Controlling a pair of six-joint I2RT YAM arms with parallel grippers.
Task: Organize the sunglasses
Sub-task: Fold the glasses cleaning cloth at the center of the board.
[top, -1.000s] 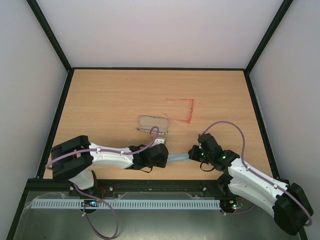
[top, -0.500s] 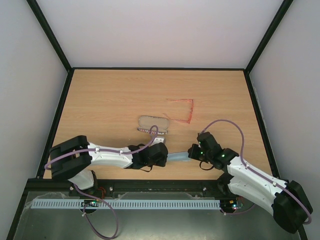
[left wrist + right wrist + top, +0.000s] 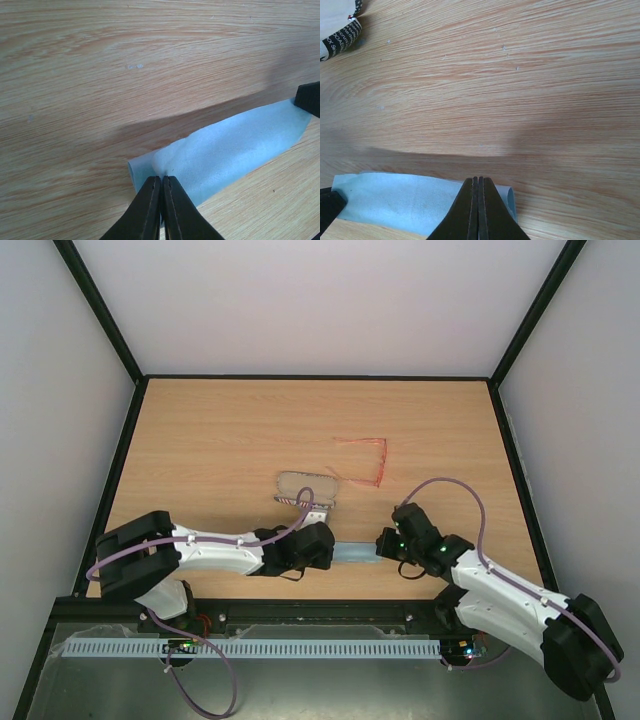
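The red wire-framed sunglasses (image 3: 366,460) lie on the table right of centre, apart from both grippers. A light blue cloth (image 3: 352,554) is stretched between the two grippers near the table's front edge. My left gripper (image 3: 322,545) is shut on the cloth's left end (image 3: 215,155). My right gripper (image 3: 384,544) is shut on its right end (image 3: 410,200). The cloth is folded over on itself in both wrist views. The sunglasses are out of view in the wrist views.
The oblong patterned case (image 3: 308,489) lies just behind my left gripper; its corner shows at the top left of the right wrist view (image 3: 340,25). Black frame rails (image 3: 320,378) border the wooden table.
Both grippers have shifted slightly left and back, keeping the cloth held between them. The sunglasses and case have not moved.
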